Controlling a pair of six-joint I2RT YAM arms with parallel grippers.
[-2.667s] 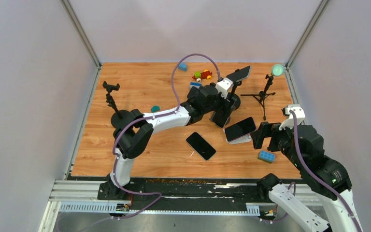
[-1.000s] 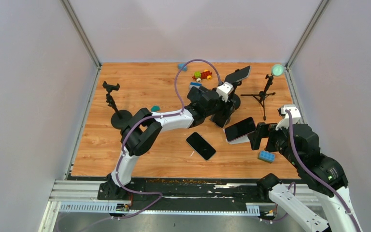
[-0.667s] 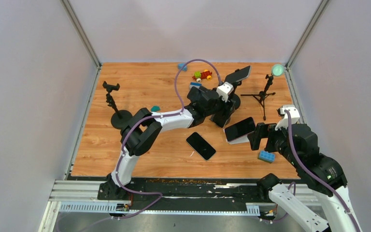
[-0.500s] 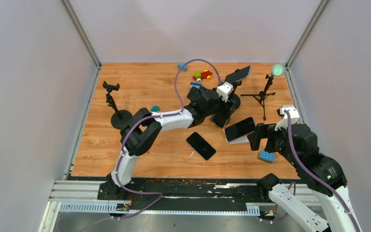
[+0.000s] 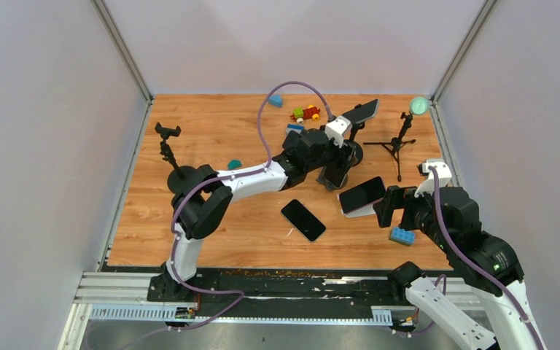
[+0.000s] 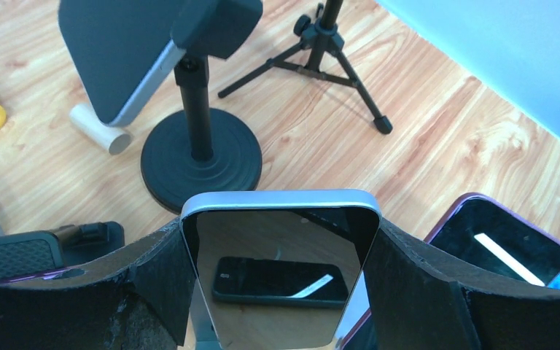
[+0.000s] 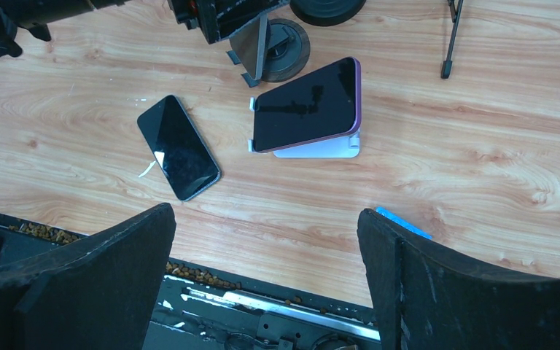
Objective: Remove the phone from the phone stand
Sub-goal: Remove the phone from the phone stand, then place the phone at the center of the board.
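At the left of the top view, an empty clamp stand (image 5: 168,133) rises from the counter (image 5: 211,131), well apart from the work. In the middle, the left gripper (image 5: 334,173) is closed on the side edges of a silver-edged phone (image 6: 281,270) and holds it upright between its fingers (image 6: 146,284). This phone is the task's thing, I judge. The right wrist view shows it edge-on, just beside a small round black stand (image 7: 289,45). Whether it is already free of that stand, I cannot tell. A black phone (image 5: 303,219) lies flat nearby, toward the bottom of the frame. Just behind the held phone, a tall stand (image 6: 198,157) carries a dark phone (image 6: 117,51). Just to the right, a purple-edged phone (image 5: 362,194) leans on a white wedge stand (image 7: 317,151). In the lower right, the right gripper (image 7: 266,219) hovers with its jaws wide and empty.

The risks, as I judge them:
- The phone's edges look smooth, so it could slide out of the grip if the lift is quick.
- If the round stand is gripping the phone somewhere, this light stand could be dragged along.
- A wide swing could knock the tall stand or the leaning phone.
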